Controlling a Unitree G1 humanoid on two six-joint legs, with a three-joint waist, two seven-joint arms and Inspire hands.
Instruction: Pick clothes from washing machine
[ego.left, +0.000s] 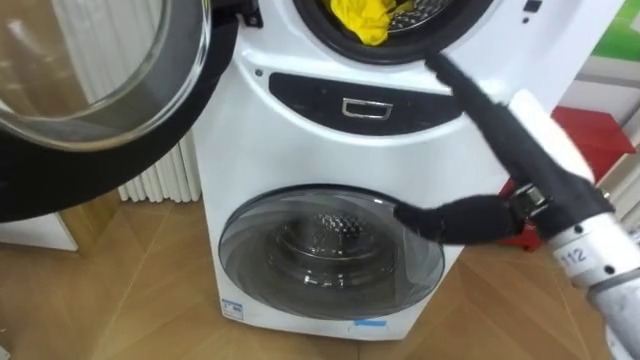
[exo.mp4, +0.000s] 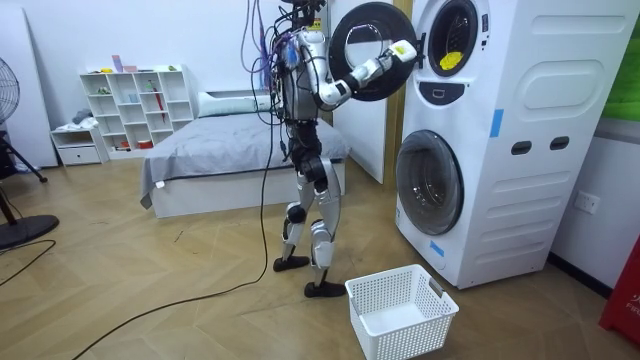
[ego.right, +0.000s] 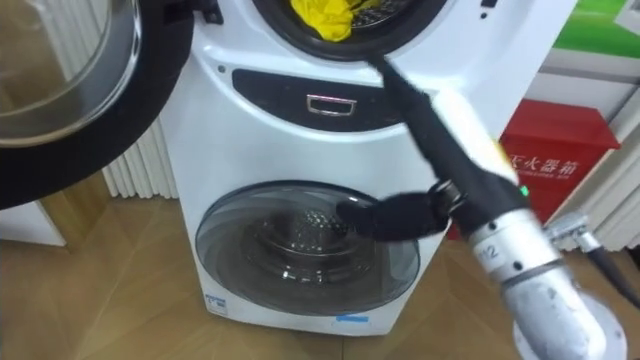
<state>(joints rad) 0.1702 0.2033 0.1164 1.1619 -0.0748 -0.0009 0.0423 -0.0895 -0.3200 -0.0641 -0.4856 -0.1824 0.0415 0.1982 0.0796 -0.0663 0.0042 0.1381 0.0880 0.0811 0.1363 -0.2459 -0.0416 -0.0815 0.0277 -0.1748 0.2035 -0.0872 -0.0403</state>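
Right hand (ego.left: 520, 150) of the humanoid robot comes in from five o'clock of its head camera, white at the back and black along the fingers (ego.left: 470, 92). They are stretched straight and hold nothing. Their tips point to eleven o'clock and lie at the lower edge of the dark rubber-rimmed upper drum opening (ego.left: 335, 42); whether they touch it cannot be told. The thumb sticks out toward nine o'clock, crossing in front of the round grey glass lower door (ego.left: 310, 255), which is closed.

A crumpled yellow cloth (ego.left: 362, 18) lies inside the upper drum at twelve o'clock, just past the fingertips and apart from them. The black-rimmed round glass upper door (ego.left: 90, 70) stands swung wide open at ten o'clock. Between the two openings, the tall white stacked washing machine (ego.left: 290, 150) carries a dark oval panel with a small silver handle (ego.left: 365, 107). A red box (ego.left: 590, 135) stands beside the machine at three o'clock.

From across the bedroom, the robot stands upright on the wooden floor, facing the machine with that arm raised to the upper opening. A white slotted plastic laundry basket (exo.mp4: 400, 310) sits on the floor just beside its feet, at the foot of the machine. Behind the robot are a grey-covered bed (exo.mp4: 230, 150) and a white cube shelf (exo.mp4: 135, 105).
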